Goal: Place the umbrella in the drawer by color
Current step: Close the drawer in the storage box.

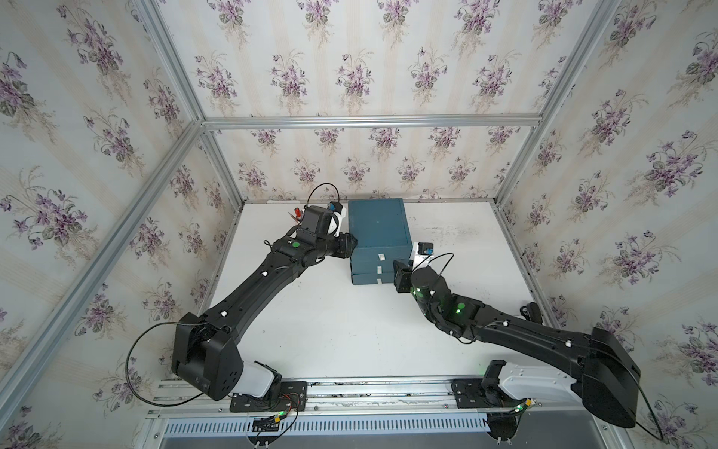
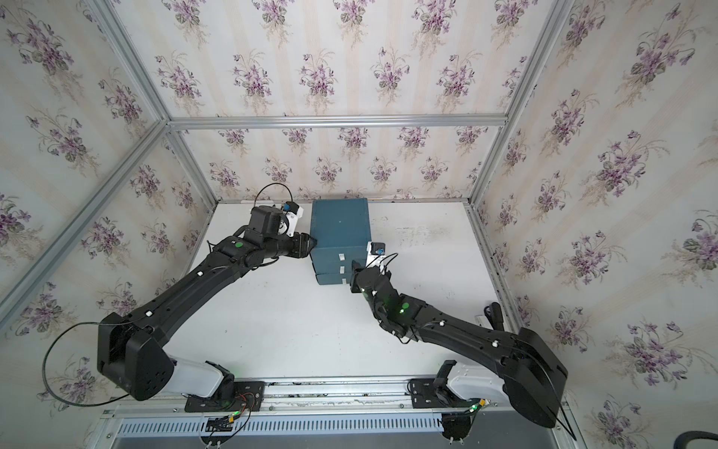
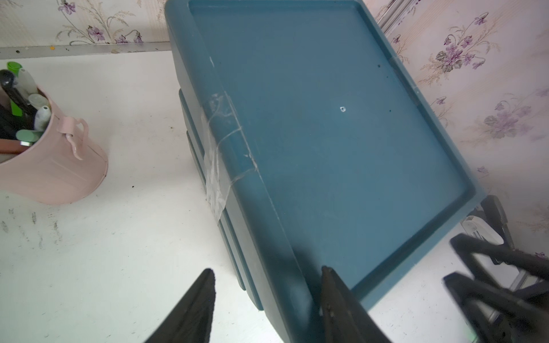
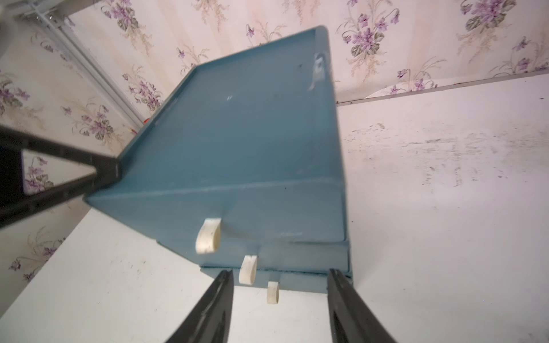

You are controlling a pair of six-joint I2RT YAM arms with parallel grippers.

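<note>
No umbrella shows in any view. The blue drawer unit (image 1: 379,225) (image 2: 340,221) stands at the back of the white table, its three drawers shut, each with a white handle (image 4: 208,236). My left gripper (image 1: 349,245) (image 3: 267,271) is open at the unit's front left corner. It straddles the top edge (image 3: 237,184), one finger over the recessed top and the other beside the wall. My right gripper (image 1: 400,268) (image 4: 279,271) is open in front of the drawers. The lowest handle (image 4: 272,292) lies below and left of its fingers, untouched.
A pink bucket (image 3: 59,166) full of pens and markers stands left of the unit near the back wall, mostly hidden behind my left wrist in both top views. Papered walls with aluminium rails (image 1: 369,121) enclose the table on three sides.
</note>
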